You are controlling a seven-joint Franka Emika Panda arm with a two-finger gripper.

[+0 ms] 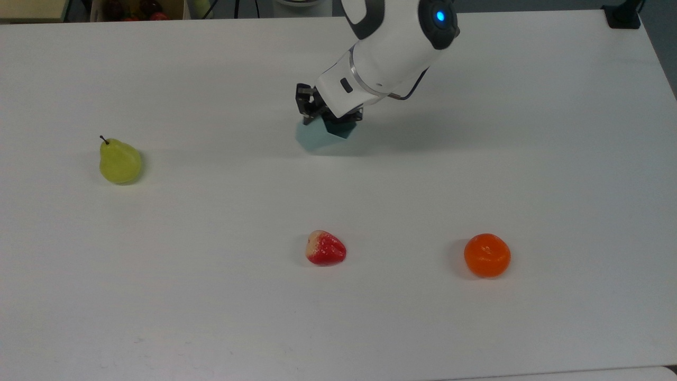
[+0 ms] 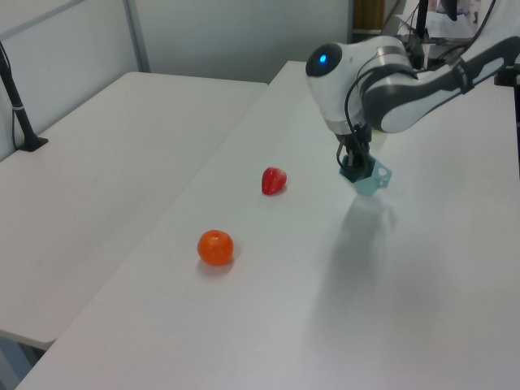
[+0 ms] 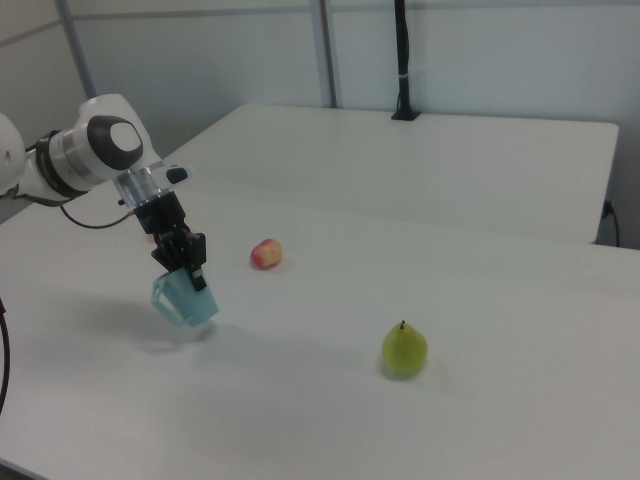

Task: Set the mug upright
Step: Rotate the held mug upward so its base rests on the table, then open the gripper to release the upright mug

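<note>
1. Where the white table lies bare near its far middle in the top view, the mug hangs tilted, its hexagonal rim uppermost, its base just above the surface.
2. The gripper is clenched on the mug's rim wall; in the right view the fingers sit at the mug's twelve o'clock.
3. In the left view the small handle sticks out at three o'clock of the mug.
4. In the top view, a strawberry lies at the mug's six o'clock, a mandarin at four o'clock and a pear at nine o'clock, all well apart.
</note>
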